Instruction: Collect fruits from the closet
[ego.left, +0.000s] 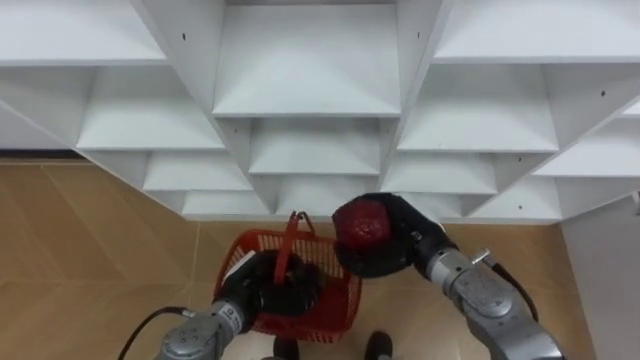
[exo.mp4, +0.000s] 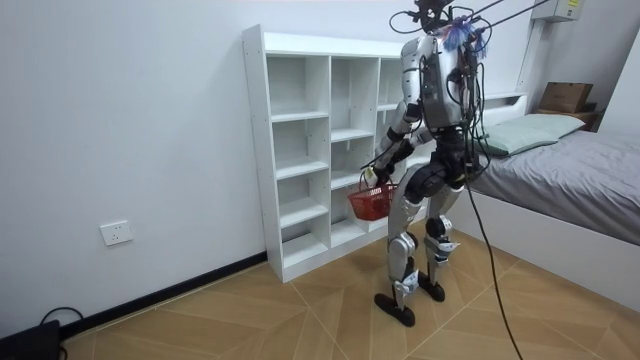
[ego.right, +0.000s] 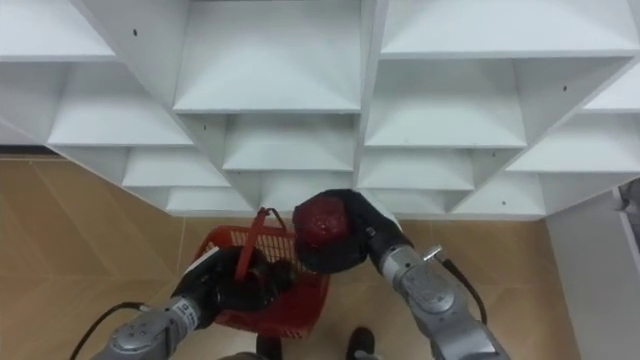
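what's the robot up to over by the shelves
The robot stands facing a white open shelf unit, collecting fruit. Its left hand has its fingers curled on a red plastic mesh basket, holding it low in front of the shelves. Its right hand grips a dark red round fruit close by the basket's right rim. The fruit is not yet in the basket.

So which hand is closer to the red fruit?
Right. The right hand holds the red fruit beside the basket; the left hand is lower left, gripping that basket's handle.
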